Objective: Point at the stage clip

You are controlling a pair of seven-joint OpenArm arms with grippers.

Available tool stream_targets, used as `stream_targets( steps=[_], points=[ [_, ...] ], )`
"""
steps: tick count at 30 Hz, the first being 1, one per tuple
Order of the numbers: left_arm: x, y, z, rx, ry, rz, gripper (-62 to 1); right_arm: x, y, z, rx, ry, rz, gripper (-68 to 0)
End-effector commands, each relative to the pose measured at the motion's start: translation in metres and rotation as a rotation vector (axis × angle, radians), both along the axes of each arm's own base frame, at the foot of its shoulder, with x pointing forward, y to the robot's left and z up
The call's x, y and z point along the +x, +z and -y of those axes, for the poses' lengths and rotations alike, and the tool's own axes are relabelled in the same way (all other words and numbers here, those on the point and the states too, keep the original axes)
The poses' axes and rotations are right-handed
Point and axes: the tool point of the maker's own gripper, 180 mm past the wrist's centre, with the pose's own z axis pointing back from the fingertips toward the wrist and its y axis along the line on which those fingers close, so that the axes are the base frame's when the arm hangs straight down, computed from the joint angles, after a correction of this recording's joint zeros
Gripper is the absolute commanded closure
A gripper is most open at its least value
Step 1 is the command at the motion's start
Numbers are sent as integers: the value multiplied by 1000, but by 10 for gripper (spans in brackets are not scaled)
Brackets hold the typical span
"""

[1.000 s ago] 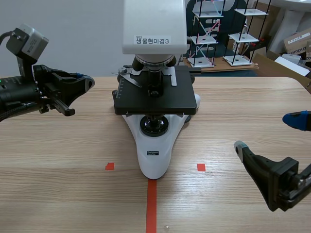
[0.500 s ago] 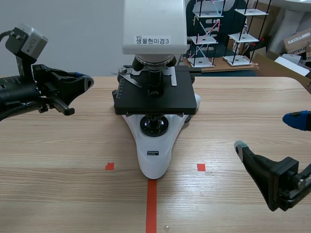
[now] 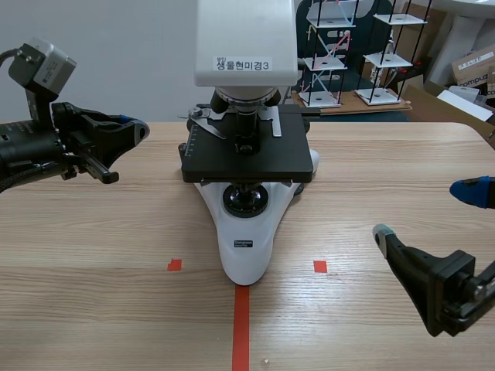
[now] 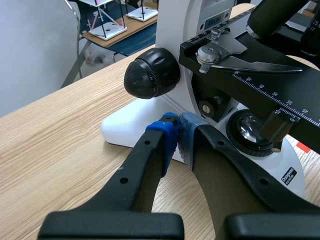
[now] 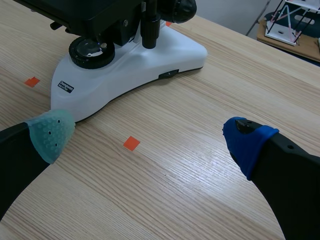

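Note:
A white and black microscope [image 3: 246, 154] stands mid-table. Its silver stage clip [image 3: 205, 122] lies on the left rear of the black stage [image 3: 247, 161]. My left gripper [image 3: 139, 130] hangs above the table left of the stage, shut on nothing, its tips aimed toward the microscope. From the left wrist, the stage clip [image 4: 235, 57] sits above and ahead of the left gripper [image 4: 179, 135], whose blue pads meet near the white base below the black focus knob [image 4: 151, 73]. Low at the table's right, my right gripper [image 3: 421, 212] stands open and holds nothing, also seen as right gripper [image 5: 147, 132].
Wire model racks [image 3: 332, 54] and cardboard boxes [image 3: 473, 69] stand behind the table's far edge. Bare wood lies left and right of the microscope base [image 5: 135, 70].

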Motion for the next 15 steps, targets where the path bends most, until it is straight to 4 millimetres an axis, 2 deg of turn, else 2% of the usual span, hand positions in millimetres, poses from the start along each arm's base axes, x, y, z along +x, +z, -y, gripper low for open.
stream_targets(
  steps=[1,15],
  points=[
    [3,13,1,-38,1,28,-32,2,7,-2,6,13,22,-679],
    [3,14,1,-45,4,26,-32,2,7,-2,6,13,22,-679]
  ],
)
